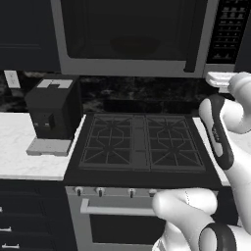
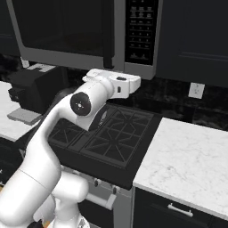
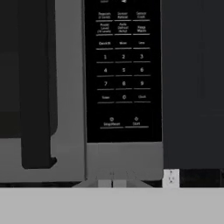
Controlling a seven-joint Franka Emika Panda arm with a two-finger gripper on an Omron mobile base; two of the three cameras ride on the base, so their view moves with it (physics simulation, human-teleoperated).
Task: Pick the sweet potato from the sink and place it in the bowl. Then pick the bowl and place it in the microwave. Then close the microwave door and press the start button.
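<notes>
Left base view: the microwave [image 1: 132, 37] is hanging above the cooktop [image 1: 139, 142], and the microwave door [image 1: 125, 34] is sitting flush with the frame, so the door step appears complete. A dim rounded shape behind the window may be the bowl; this cannot be confirmed. A dark coffee machine [image 1: 53, 110] is standing on the counter [image 1: 19, 147] to the left.

Right base view: the arm is reaching up so that the hand is sitting just below the black button panel [image 2: 141, 31] on the microwave's right side.

Hand view: the camera is facing the button panel squarely. The start button [image 3: 136, 121] is lying in the bottom row, right of the stop/reset key [image 3: 111, 122]. The gripper [image 3: 112, 184] is showing at the bottom edge, jaws pressed fully together and holding nothing.

Step in hand, by judgement: pressing start. The closed tips should be rising and shifting slightly right, then advancing straight in, avoiding the adjacent key.
</notes>
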